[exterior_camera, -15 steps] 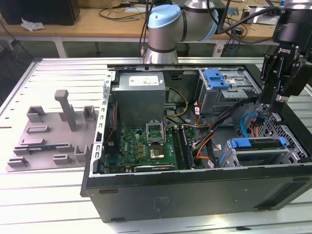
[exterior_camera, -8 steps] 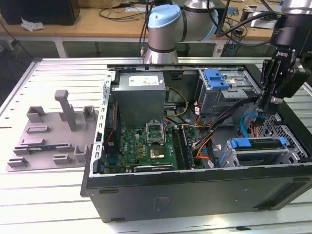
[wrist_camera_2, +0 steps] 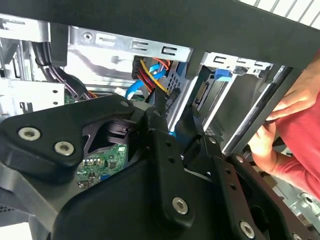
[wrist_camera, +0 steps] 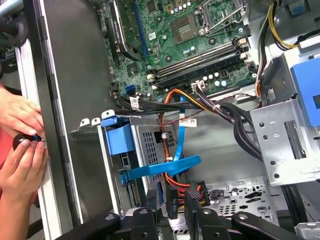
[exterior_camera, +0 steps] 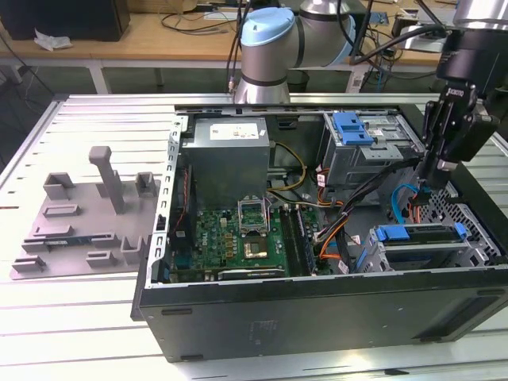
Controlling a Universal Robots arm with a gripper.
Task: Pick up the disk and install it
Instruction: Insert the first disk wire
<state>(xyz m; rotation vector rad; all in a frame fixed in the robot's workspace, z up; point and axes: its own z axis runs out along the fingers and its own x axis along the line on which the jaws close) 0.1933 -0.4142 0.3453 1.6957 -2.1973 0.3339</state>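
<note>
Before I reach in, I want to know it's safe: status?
Tool mostly shut, over the cables. Disk in blue carrier inside case, not gripped. Person's hands beside case.

Silver slotted metal table [exterior_camera: 95, 119] spanned the foreground of the exterior view, evenly lit, with soft shadows only. A grey moulded fixture [exterior_camera: 87, 214] lay on it toward the exterior view's left. Behind stood a wooden workbench [exterior_camera: 143, 36] on white legs [exterior_camera: 99, 78], carrying a black box [exterior_camera: 63, 16], crumpled white paper [exterior_camera: 51, 40] and loose cables [exterior_camera: 198, 16]. Dark floor [exterior_camera: 48, 75] showed beneath the bench.
</note>
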